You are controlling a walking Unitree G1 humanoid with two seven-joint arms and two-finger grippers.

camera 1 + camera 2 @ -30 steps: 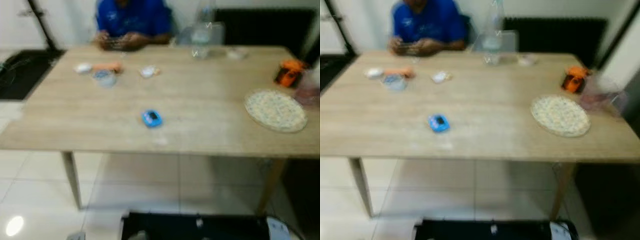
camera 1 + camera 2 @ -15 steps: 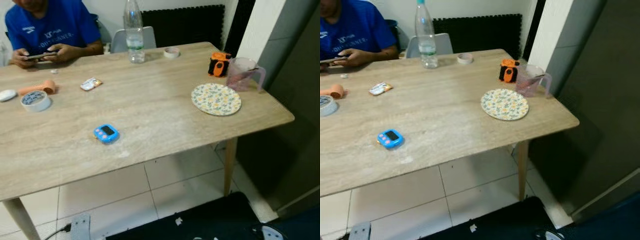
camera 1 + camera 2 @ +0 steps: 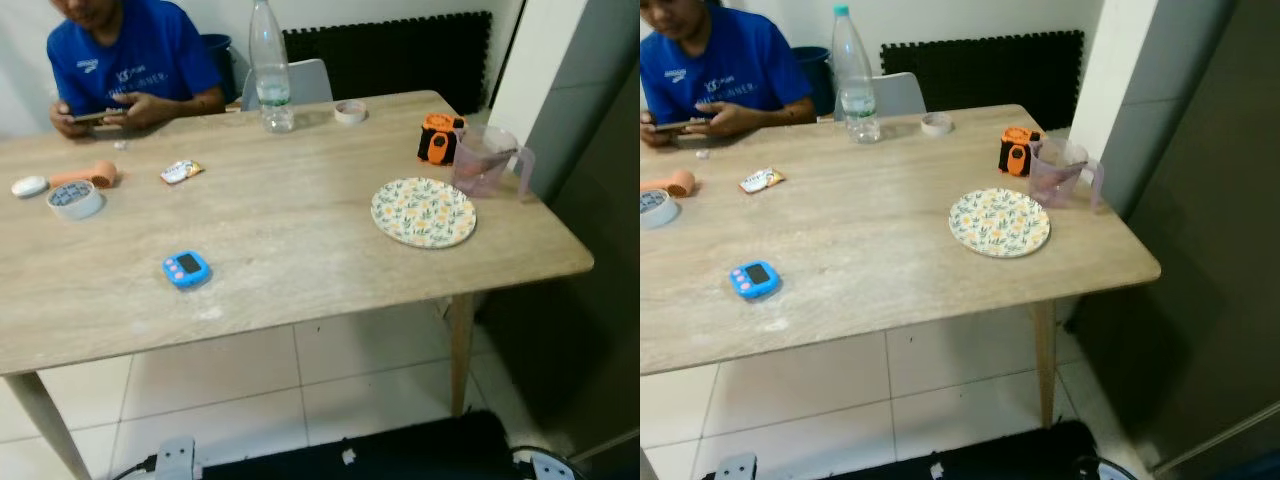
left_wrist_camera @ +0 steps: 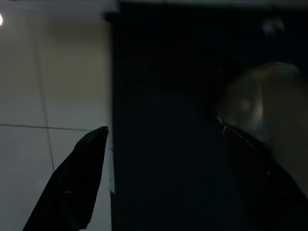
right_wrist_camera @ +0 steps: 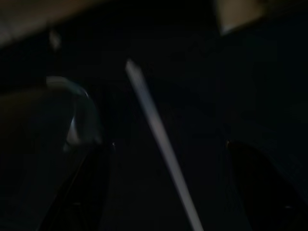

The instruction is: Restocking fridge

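You're facing a wooden table [image 3: 300, 220] with nothing yet in hand, so the restocking looks barely begun. The likeliest item for the fridge, the clear water bottle [image 3: 269, 68], stands upright at the top centre of the left eye view, on the table's far edge. Right of centre lies a floral plate [image 3: 423, 212], with a pink jug [image 3: 485, 160] and an orange gadget [image 3: 438, 138] just beyond it. A blue timer [image 3: 186, 269] lies left of centre. A person in a blue shirt [image 3: 130, 55] sits upper left. Your left gripper [image 4: 159, 159] hangs over the floor, fingers spread wide and empty; your right gripper [image 5: 168, 163] also hangs spread and empty. Everything remains: reach, grasp, carry.
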